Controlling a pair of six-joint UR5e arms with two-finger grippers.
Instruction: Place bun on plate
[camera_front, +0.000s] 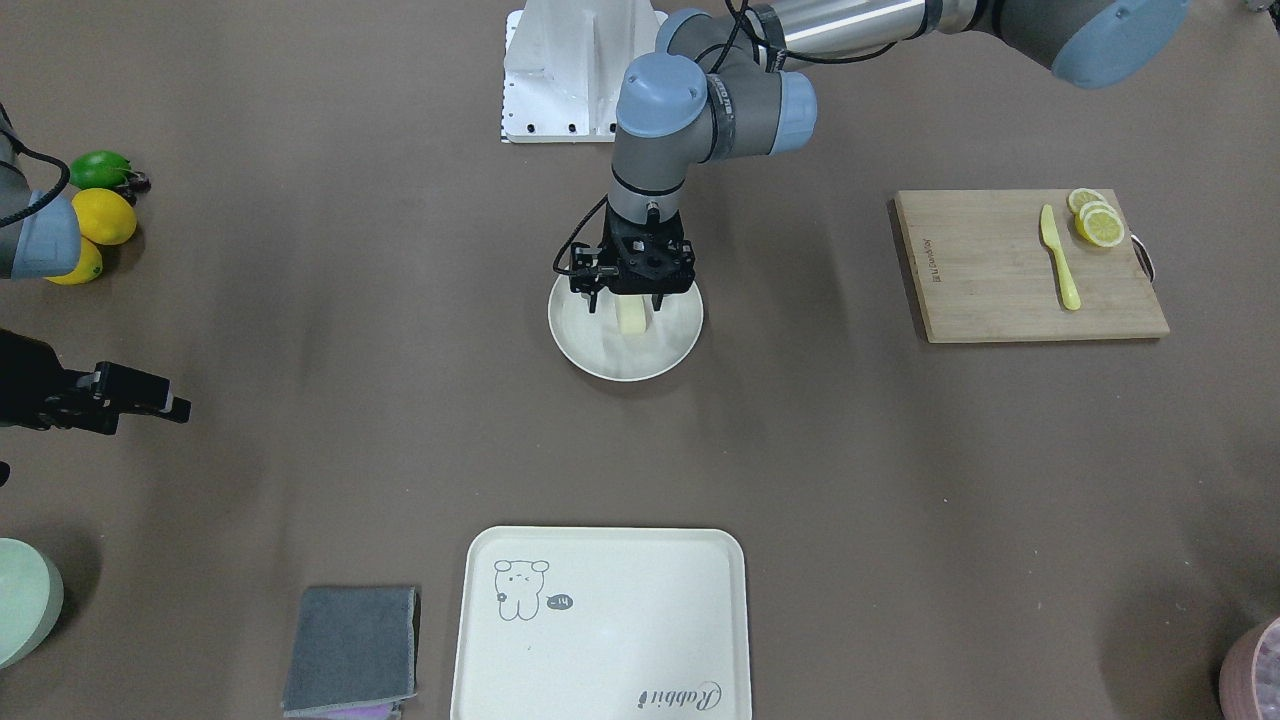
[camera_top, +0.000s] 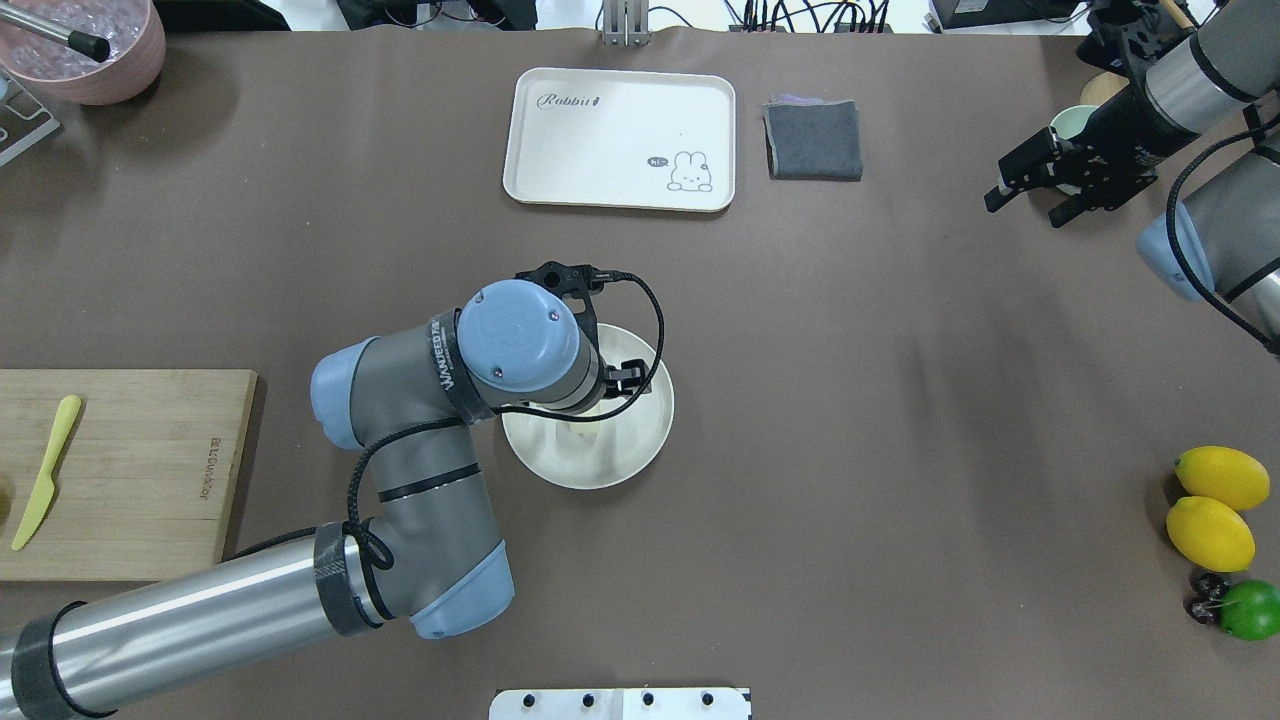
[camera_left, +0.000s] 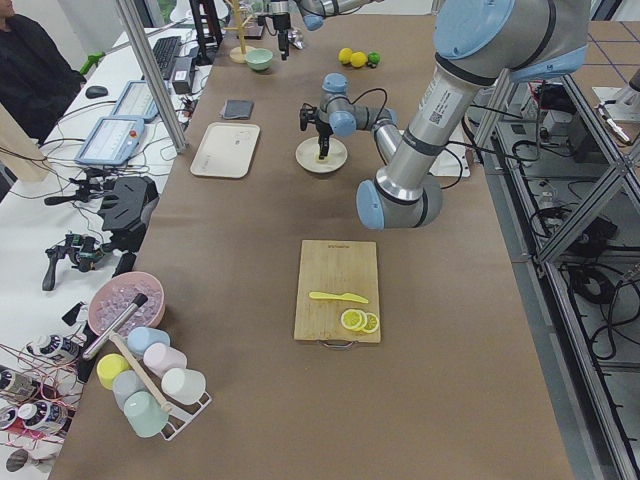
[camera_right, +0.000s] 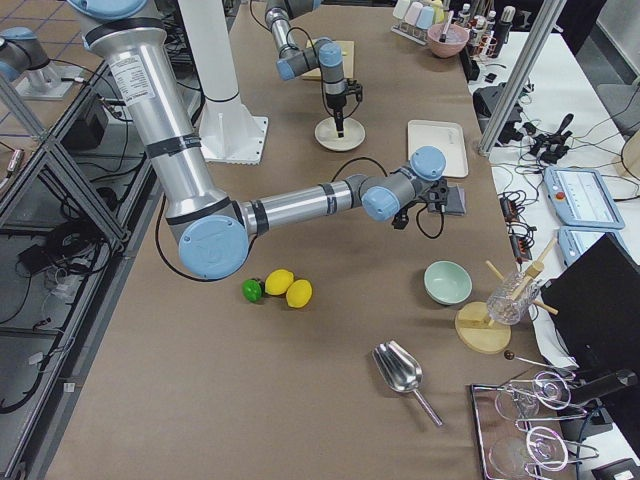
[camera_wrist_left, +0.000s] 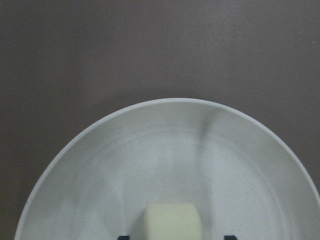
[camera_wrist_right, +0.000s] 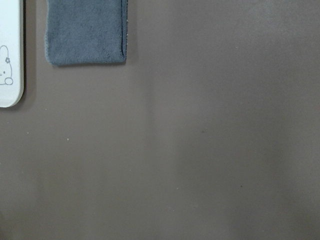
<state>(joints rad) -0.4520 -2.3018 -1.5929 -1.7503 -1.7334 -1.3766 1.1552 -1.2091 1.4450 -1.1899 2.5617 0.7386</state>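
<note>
The round cream plate (camera_front: 620, 372) sits mid-table. The bun (camera_front: 633, 320), a small pale cylinder, rests on it near the middle. My left gripper (camera_front: 626, 300) points straight down over the plate, open, with one finger on either side of the bun and a gap on each side. In the left wrist view the bun (camera_wrist_left: 173, 221) lies on the plate (camera_wrist_left: 165, 130) at the bottom edge, with the dark fingertips (camera_wrist_left: 229, 237) well clear of it. From overhead the left arm covers part of the plate (camera_top: 640, 440). My right gripper (camera_top: 1022, 208) hovers open and holds nothing, far off at the table's side.
A cream rabbit tray (camera_top: 620, 100) and a folded grey cloth (camera_top: 812, 140) lie beyond the plate. A wooden board (camera_front: 1000, 290) carries a yellow knife (camera_front: 1058, 258) and lemon slices (camera_front: 1098, 222). Two lemons (camera_top: 1220, 478) and a lime (camera_top: 1250, 608) sit on the robot's right.
</note>
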